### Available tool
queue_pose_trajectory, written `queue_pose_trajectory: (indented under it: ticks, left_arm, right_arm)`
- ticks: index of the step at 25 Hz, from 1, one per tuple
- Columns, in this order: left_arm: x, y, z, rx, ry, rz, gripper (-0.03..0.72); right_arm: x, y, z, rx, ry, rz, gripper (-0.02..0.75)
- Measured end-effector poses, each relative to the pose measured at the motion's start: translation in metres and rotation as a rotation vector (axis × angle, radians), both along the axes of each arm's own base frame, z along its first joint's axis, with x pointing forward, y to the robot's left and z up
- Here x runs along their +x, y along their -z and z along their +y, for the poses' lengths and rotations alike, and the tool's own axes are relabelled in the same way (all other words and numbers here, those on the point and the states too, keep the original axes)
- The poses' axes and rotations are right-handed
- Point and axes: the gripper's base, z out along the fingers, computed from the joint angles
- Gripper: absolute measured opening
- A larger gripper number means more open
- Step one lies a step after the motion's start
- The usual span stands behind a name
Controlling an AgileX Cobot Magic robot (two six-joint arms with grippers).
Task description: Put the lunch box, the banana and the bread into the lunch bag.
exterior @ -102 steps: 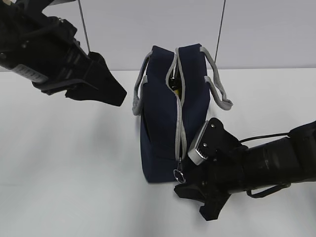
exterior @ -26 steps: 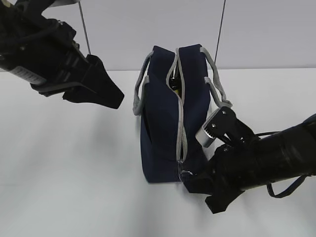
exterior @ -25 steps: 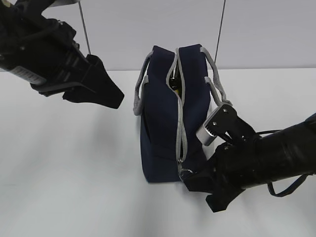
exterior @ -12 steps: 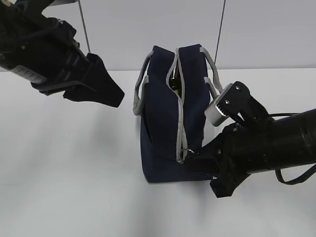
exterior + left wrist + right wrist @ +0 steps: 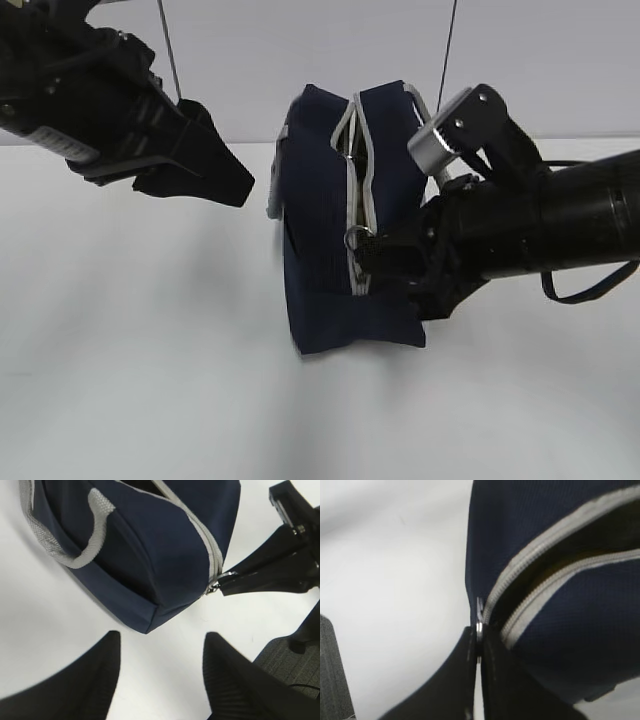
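Lunch bag [image 5: 335, 250] stood on white table [image 5: 150, 380], mid-frame in ext view, near end tipped up a bit, grey strap handles [image 5: 65, 545] hanging at its sides. Zipper [image 5: 540, 580] part open; dark gap between the teeth rows w/ a hint of sth yellowish inside, can't tell what. Lunch box, banana, bread not visible as such, prob already in bag (judgement).

R gripper [image 5: 372, 250] pinched fully closed on metal ring pull [image 5: 479, 626] at the slider, on bag's near end. L gripper [image 5: 160, 655] about half open, empty, hovering over table just beside bag, not touching it.

Step in hand looked like working the zip. To do it well: pull along the zip line, not away from bag, else bag lifts/tips. L could brace the bag's far end or side so fabric stays taut. Risk: thin ring slipping from the pinch, or slider snagging on lining.
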Motion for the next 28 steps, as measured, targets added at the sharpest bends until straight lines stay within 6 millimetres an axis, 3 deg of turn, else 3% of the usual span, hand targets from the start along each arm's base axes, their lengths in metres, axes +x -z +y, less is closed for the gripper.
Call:
queue_pose_trajectory:
  ticks: [28]
  left_arm:
    - [0.001,0.000,0.000,0.000,-0.002,-0.006,0.379]
  right_arm:
    - [0.032,-0.064,0.009,0.091,0.054,-0.191,-0.016]
